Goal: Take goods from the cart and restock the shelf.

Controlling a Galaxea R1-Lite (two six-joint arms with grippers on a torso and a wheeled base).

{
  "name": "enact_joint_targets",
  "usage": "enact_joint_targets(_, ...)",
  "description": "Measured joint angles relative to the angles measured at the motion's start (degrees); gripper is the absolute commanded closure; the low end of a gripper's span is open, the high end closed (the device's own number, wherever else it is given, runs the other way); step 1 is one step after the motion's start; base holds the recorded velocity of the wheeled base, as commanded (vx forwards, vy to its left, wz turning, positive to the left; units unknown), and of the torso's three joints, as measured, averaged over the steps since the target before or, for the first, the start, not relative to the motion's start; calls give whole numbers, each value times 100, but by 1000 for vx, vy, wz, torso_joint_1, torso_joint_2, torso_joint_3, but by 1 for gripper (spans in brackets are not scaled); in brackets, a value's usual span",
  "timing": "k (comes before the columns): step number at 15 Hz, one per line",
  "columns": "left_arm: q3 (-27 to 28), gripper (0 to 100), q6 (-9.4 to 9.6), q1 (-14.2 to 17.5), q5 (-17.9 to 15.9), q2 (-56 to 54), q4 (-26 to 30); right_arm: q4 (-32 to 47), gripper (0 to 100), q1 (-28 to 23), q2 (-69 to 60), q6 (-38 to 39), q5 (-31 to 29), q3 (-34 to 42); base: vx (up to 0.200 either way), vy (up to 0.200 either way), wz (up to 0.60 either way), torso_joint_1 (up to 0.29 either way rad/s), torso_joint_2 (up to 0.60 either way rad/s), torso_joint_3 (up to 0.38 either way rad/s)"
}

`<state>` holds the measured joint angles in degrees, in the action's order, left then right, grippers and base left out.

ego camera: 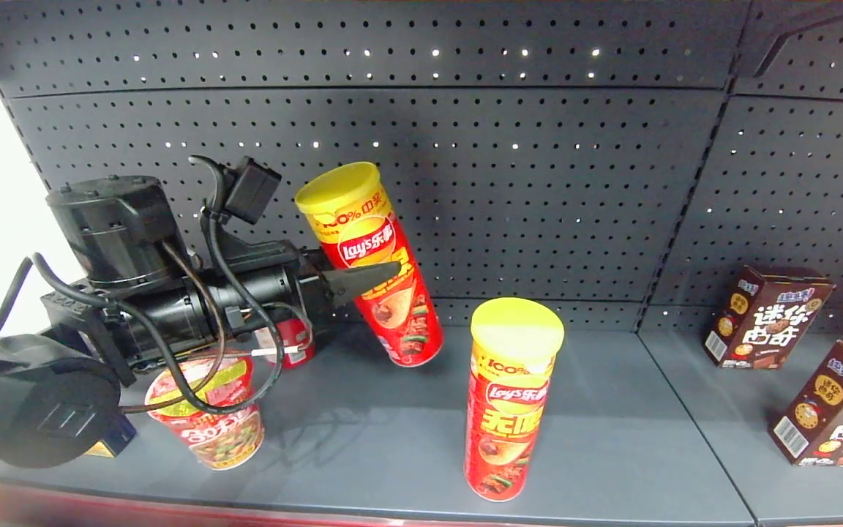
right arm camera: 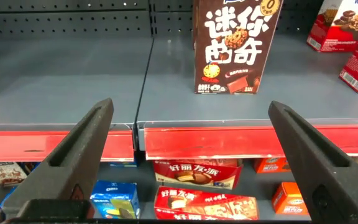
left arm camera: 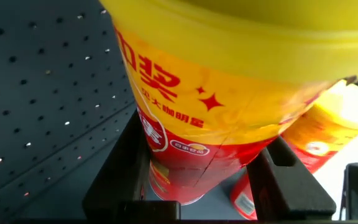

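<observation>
Left gripper [ego camera: 385, 285] holds a tilted chip can [ego camera: 363, 241] at the shelf [ego camera: 612, 424].
Its jaws clamp the can's middle, lid leaning toward 11 o'clock. A second chip can [ego camera: 511, 399] stands upright at its 4 o'clock, cup noodles [ego camera: 209, 421] at 8 o'clock, cookie boxes [ego camera: 765, 315] at 3 o'clock. Right gripper [right arm camera: 191, 106] gapes wide, empty.
</observation>
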<state>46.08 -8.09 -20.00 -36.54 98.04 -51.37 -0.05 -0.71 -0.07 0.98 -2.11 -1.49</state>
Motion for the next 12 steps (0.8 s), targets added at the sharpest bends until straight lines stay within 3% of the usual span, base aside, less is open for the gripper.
enact_joint_targets(6,596,100,73,61,-57,439,-77,-2,0,0,0,0,0,0,0,0,0,0,0,0)
enact_joint_targets(12,761,100,163,-63,-430,773,-117,-2,0,0,0,-2,0,0,0,0,0,0,0,0)
